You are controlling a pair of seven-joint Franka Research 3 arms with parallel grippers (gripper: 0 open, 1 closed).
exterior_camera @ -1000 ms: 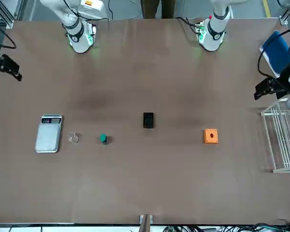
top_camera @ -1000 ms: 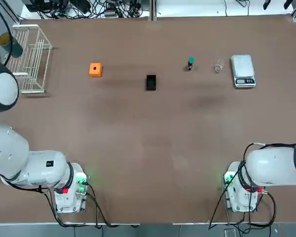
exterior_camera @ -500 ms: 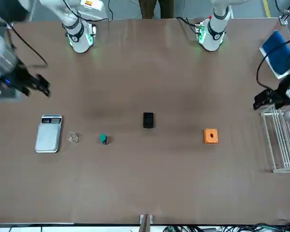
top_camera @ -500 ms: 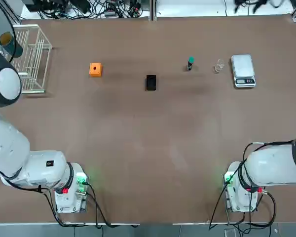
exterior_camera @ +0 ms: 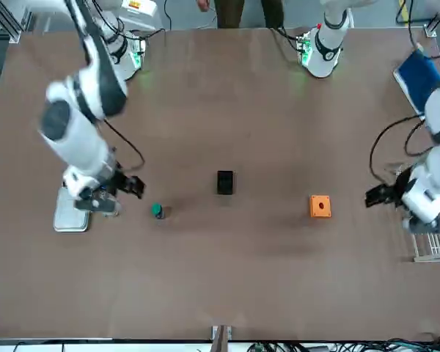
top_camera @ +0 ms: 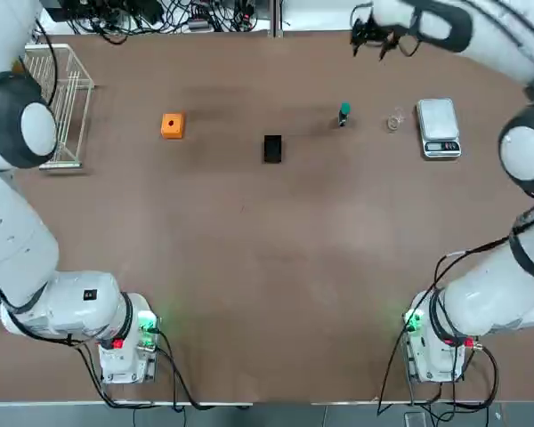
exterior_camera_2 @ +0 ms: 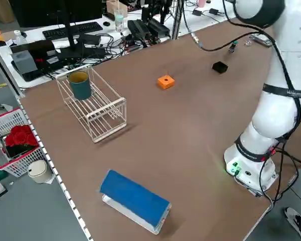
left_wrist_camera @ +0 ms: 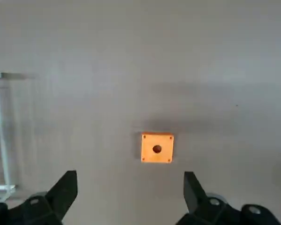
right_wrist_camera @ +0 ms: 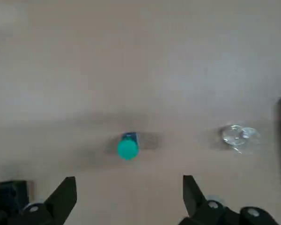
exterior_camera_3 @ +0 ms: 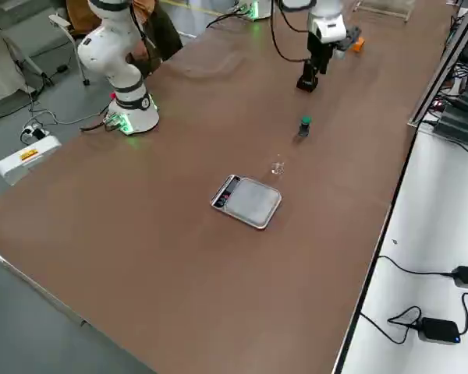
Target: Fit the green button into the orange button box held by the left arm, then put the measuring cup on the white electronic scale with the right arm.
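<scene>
Counter (top_camera: 267,267) — uniform matte brown. Box (top_camera: 172,125): bright orange, one dark round hole on top. Button (top_camera: 343,111): green cap on a dark body. Small block (top_camera: 272,149): black. Cup (top_camera: 394,119): clear, colourless. Scale (top_camera: 439,127): white casing, silvery plate, dark display strip. Rack (top_camera: 58,107): white wire; mug (exterior_camera_2: 81,84) in it is teal with a yellowish inside. Arms white with black joints — green lights at both bases. Left gripper (left_wrist_camera: 126,192) and right gripper (right_wrist_camera: 126,194): black fingers. Blue-topped pad (exterior_camera_2: 135,200) at the counter's edge. Red items in a white basket (exterior_camera_2: 12,143) off the counter.
</scene>
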